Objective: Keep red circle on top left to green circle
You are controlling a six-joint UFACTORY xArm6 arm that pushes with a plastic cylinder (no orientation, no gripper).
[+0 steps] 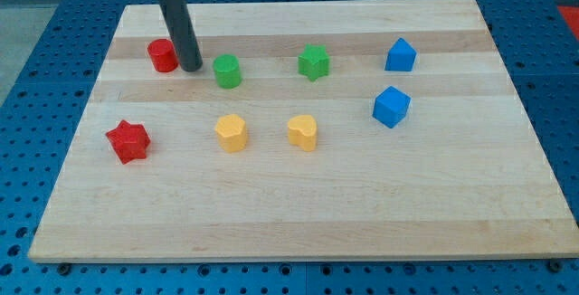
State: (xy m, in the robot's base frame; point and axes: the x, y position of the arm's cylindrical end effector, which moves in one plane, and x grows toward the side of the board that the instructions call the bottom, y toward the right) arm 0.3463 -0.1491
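In the upper left of the frame, the small red circle block (163, 55) is sitting just up and left of the green circle block (227, 71), so it's looking pretty much where the task wants it. My tip (191, 67) is resting between them, touching the red one's right side, gripping nothing since it's a plain dark rod. I'm not spotting any labels or writing on the pale wooden board (298, 214).

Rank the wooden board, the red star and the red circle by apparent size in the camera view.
1. wooden board
2. red star
3. red circle, though my tip hides its right edge, and the star sits nearer the view's bottom.
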